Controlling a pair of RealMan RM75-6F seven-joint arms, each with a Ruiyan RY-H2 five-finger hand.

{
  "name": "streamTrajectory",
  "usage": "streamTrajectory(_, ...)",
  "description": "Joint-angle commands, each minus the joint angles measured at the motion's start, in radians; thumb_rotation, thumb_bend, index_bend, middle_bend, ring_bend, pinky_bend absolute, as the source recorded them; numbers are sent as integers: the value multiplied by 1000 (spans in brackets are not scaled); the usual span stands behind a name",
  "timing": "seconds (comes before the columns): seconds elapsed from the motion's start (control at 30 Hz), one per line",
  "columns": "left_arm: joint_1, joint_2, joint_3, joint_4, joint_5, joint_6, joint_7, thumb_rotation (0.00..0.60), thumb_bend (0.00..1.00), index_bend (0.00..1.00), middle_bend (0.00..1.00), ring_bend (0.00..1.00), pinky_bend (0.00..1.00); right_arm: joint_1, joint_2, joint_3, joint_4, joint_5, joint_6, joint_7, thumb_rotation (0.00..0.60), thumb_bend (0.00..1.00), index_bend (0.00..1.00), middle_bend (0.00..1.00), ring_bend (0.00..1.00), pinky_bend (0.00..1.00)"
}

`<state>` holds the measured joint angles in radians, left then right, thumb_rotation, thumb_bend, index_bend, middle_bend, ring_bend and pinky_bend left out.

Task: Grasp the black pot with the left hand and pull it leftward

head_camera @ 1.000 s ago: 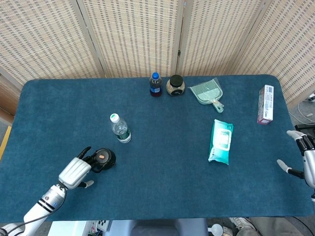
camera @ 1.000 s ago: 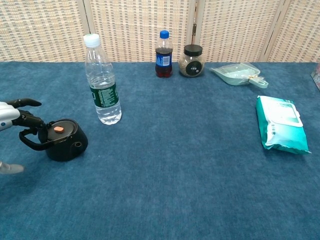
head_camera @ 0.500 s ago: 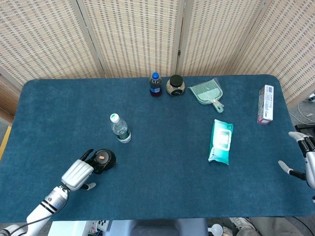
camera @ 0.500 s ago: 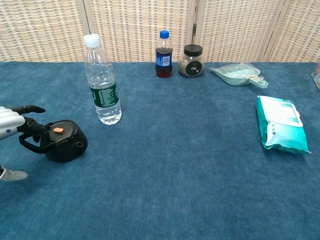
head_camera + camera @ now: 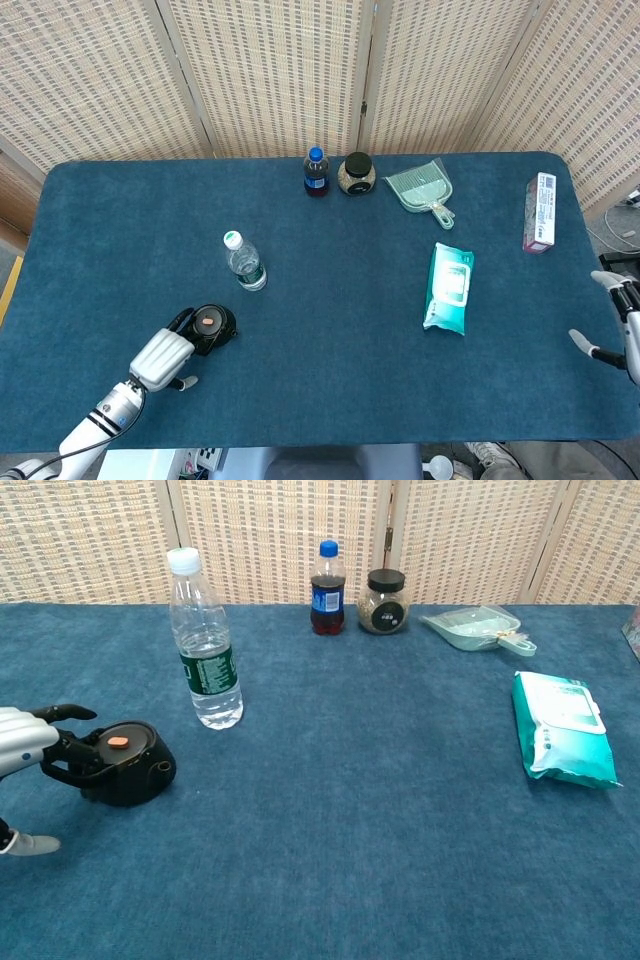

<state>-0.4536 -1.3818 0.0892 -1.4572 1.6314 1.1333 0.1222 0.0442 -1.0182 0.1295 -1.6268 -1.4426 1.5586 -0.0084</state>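
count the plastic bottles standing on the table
2: a clear plastic water bottle with a white cap near the black pot, and a dark cola bottle with a blue cap at the far edge.

On the blue table [image 5: 330,380]: one black pot [image 5: 212,325] at lower left, and two bottles, a clear water bottle [image 5: 244,262] left of centre and a dark cola bottle [image 5: 316,173] at top centre. Beside the cola stands one black-lidded jar [image 5: 357,174]. Right of it lie one pale green dustpan [image 5: 421,190], one teal pack of wipes [image 5: 449,287] and, at the far right, one small box [image 5: 541,212], possibly toothpaste.
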Motion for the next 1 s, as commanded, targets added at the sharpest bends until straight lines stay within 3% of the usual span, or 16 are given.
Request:
streamTrajectory(0.03,2,-2,1,-3,-6,-5,6,600,155,454,441,372,0,-2,0,0,4,1,1,5,600,147,225,253,238,92)
streamTrajectory(0.17,2,-5,-2,-8,-12,-6,13,600,155,462,461,385,0,-6,-2,-1,11,1,5,13,600,147,225,253,238,92)
streamTrajectory(0.43,-6,-20,-13,-1,-15,-10,-9,600,155,529,635,522,0,-9,-6,4,22,7,8,23,600,147,225,253,238,92)
streamTrajectory(0.6,-12,-24,-30,-20,-29,-10,-45,595,137,659,765,626,0,-9,-7,7,28,5,11,31,600,147,225,253,238,92)
streamTrajectory(0.63,-16,-23,-33,-26,-33,-15,-54,578,130,674,781,639,0,-9,-8,9,29,6,12,32,600,147,225,253,238,92)
streamTrajectory(0.77,-29,-25,-51,-37,-48,-26,-91,305,104,754,872,719,0,-8,-11,15,36,8,17,40,600,147,225,253,237,92)
streamTrajectory(1.0,-28,-35,-93,-71,-106,-17,-125,169,94,848,972,809,0,-5,-15,17,54,12,8,50,600,147,225,253,234,90)
